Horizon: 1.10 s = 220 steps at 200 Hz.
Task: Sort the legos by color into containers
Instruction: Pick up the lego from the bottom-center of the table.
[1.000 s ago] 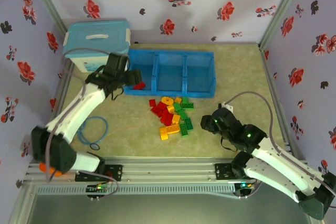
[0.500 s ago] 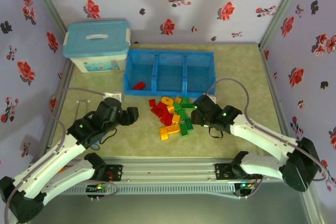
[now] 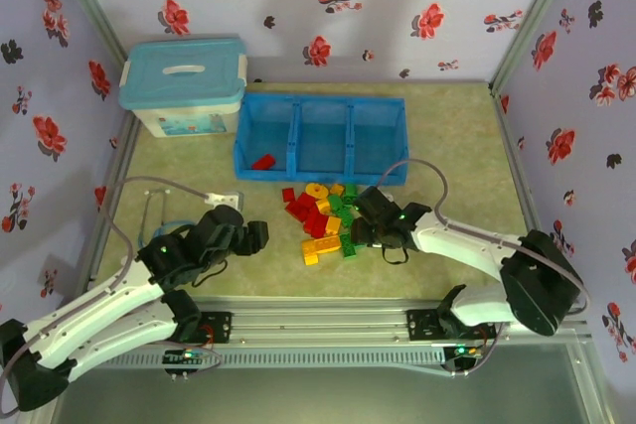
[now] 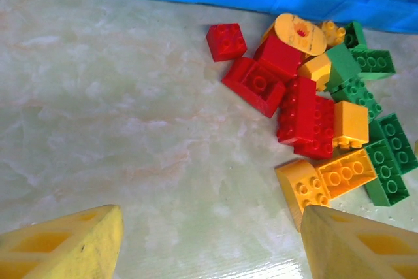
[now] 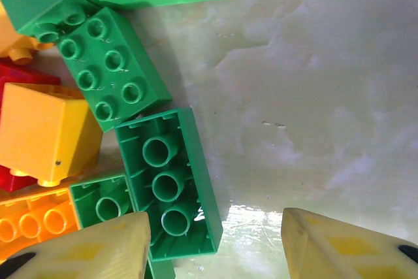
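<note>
Left claw [image 4: 210,220] gapes empty above the counter [image 4: 130,129]; right claw [image 5: 214,220] stands open, green lego [image 5: 168,184] just beside one finger, nothing gripped

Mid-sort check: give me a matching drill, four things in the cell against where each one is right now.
Things
1. white plastic storage box with teal lid
2. left pincer
3. red plastic studded brick lying farthest back
4. right pincer

Places
A. left compartment of the bright blue plastic tray
B. at the green bricks on the right side of the brick pile
C. far left corner of the table, beside the tray
D. above bare tabletop, left of the pile

Pairs: 1-C, 2-D, 3-A, 4-B
</note>
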Each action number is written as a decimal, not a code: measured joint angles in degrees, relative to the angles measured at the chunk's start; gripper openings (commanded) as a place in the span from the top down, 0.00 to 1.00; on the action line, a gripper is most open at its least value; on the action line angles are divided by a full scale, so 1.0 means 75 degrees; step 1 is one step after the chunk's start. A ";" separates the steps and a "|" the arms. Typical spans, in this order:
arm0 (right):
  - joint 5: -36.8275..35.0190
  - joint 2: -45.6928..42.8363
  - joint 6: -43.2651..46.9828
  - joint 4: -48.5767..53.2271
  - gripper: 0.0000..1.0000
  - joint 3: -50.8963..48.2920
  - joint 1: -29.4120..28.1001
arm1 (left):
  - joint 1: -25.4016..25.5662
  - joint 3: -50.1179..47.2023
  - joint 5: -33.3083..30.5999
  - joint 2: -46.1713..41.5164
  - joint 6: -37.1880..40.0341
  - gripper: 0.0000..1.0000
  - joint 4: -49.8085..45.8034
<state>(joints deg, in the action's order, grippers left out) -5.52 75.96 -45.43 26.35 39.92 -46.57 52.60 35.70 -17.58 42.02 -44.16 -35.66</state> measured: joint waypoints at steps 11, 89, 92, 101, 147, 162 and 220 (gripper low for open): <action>0.0000 0.0114 -0.0009 -0.0090 0.45 -0.0003 0.0000 | 0.0041 -0.0067 -0.0009 0.0003 -0.0067 0.29 -0.0003; 0.0026 0.0982 -0.0032 -0.0682 0.50 0.0233 -0.0015 | 0.0149 -0.0184 -0.0117 0.0000 -0.0227 0.30 0.0012; 0.0026 0.1003 -0.0032 -0.0720 0.51 0.0233 -0.0015 | 0.0152 -0.0187 -0.0122 0.0000 -0.0242 0.30 0.0009; 0.0023 0.1026 -0.0064 -0.0790 0.53 0.0242 -0.0015 | 0.0154 -0.0192 -0.0125 0.0000 -0.0256 0.31 0.0015; -0.0268 0.0787 -0.0379 -0.0903 0.59 0.0023 -0.0070 | 0.0198 -0.0329 -0.0204 0.0000 -0.0335 0.31 0.0070; -0.0475 0.0484 -0.0443 -0.0746 0.59 -0.0178 -0.0070 | 0.0210 -0.0344 -0.0207 0.0000 -0.0335 0.31 0.0070; -0.0892 -0.1218 -0.0542 0.0099 0.46 -0.0632 -0.0070 | 0.0294 -0.0356 -0.0259 0.0003 -0.0364 0.32 0.0175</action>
<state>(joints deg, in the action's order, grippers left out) -12.21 66.83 -49.50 27.09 35.18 -47.09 54.81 33.04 -19.53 42.04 -46.89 -34.35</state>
